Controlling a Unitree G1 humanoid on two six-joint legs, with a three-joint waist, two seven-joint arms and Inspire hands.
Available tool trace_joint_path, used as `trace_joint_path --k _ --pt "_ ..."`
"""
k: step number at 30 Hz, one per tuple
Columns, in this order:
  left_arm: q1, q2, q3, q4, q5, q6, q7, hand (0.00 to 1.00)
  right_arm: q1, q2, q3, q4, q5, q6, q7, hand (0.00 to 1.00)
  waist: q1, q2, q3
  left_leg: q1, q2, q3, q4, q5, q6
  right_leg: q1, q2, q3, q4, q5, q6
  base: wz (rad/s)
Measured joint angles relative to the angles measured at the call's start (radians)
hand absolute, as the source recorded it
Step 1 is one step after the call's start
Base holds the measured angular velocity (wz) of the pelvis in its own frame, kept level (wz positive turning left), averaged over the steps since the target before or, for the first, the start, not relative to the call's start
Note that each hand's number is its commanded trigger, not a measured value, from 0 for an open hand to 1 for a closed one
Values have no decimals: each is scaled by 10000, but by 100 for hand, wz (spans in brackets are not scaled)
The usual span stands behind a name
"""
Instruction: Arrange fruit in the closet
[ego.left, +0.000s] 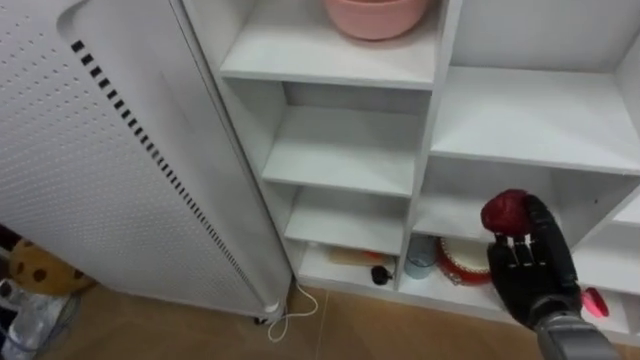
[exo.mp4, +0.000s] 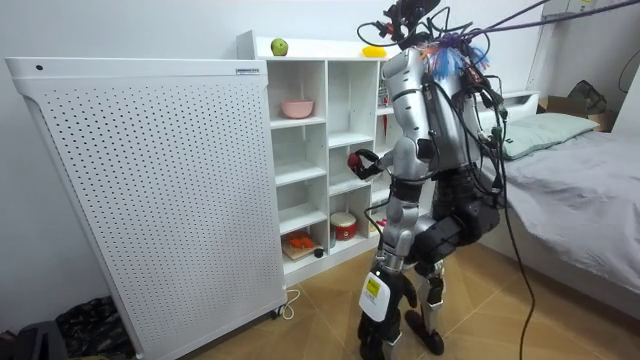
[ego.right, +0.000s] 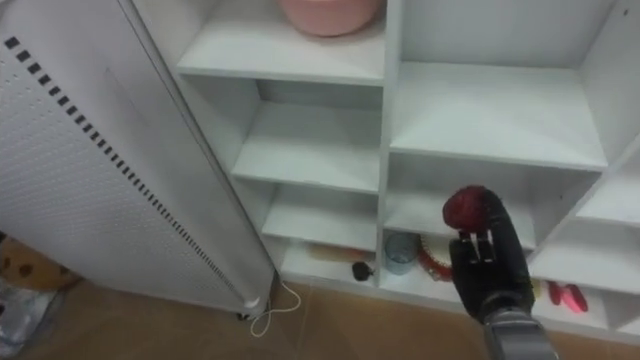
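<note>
White open closet (exo.mp4: 327, 130), standing on the wooden floor (exo.mp4: 320, 320) just beside a white perforated panel (exo.mp4: 160, 190). On its top board lie a green apple (exo.mp4: 279, 47) and, well apart from it, a yellow fruit (exo.mp4: 373, 51). A pink bowl (ego.left: 375, 15) sits on an upper shelf of the left column. In the bottom row are a small dark object (ego.left: 380, 274), a blue cup (ego.left: 420, 257) and a red-and-white round container (ego.left: 463, 262). A white cord (ego.left: 290, 318) loops on the floor.

A big white panel full of small holes (ego.left: 100, 170) stands on the brown wooden floor (ego.left: 150, 325). A thin white cord (ego.left: 290, 318) lies by it. A round pink bowl (ego.left: 375, 15) sits up high.
</note>
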Motion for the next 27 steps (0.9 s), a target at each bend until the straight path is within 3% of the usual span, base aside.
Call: trace_joint_path --k 2,8,18,19,27 --pt "-31 1 -122 -212 1 -4 2 0 -128 -148 -2 0 16 -7 -115 100 7 25 5 -229 -101 4 125 -5 11 -285 -156 23 301 -112 5 20" --pt "46 89 -325 -696 4 -1 5 0 -701 -390 -203 -11 48 -41 -600 100 70 107 -16 -1013 -109 54 723 -92 47 -1066 -415 14 975 -295 -102 6" --pt "267 310 -556 -960 21 -156 5 0 -1794 -825 -520 -11 -242 -331 -1748 100 3 126 -35 -1457 -92 114 1067 -148 61 -1451 -437 -20 1320 -418 -119 4" --pt "292 330 -556 -961 24 -156 5 0 -1824 -843 -529 -11 -266 -378 -1801 0 0 126 -35 -1453 -91 115 1070 -147 61 -1446 -436 -21 1320 -418 -119 0" --pt "529 414 -543 -1677 99 -124 4 0 -2091 -1296 -578 -36 -423 -545 -2679 0 -28 239 -107 -1572 -81 99 1216 -168 84 -1495 -427 -58 1351 -416 -118 0"
